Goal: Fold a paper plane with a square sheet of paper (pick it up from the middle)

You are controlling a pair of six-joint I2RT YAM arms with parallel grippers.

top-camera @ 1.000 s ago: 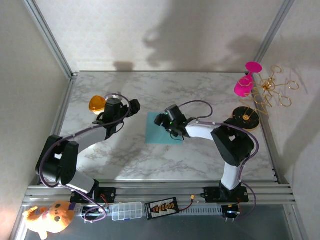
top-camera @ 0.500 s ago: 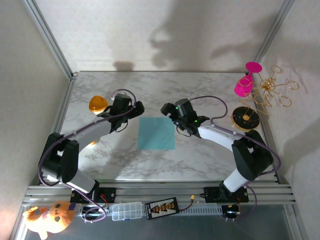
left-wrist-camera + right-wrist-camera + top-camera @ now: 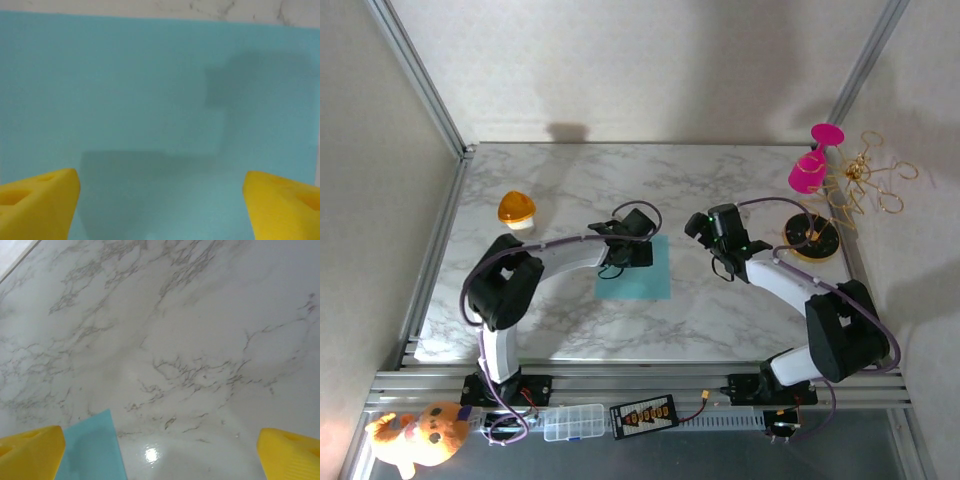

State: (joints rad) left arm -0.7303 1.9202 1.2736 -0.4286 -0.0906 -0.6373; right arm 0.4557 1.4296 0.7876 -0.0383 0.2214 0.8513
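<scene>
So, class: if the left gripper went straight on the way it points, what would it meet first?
Most likely the square sheet of paper, lying flat straight ahead of the left gripper, whose jaws stand open over it. How near it is, the view does not tell.

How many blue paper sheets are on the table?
1: a flat teal-blue square sheet of paper in the middle of the marble table, under the left pincer. Another stacked beneath would be hidden.

Overhead view, two close downward wrist views
</scene>
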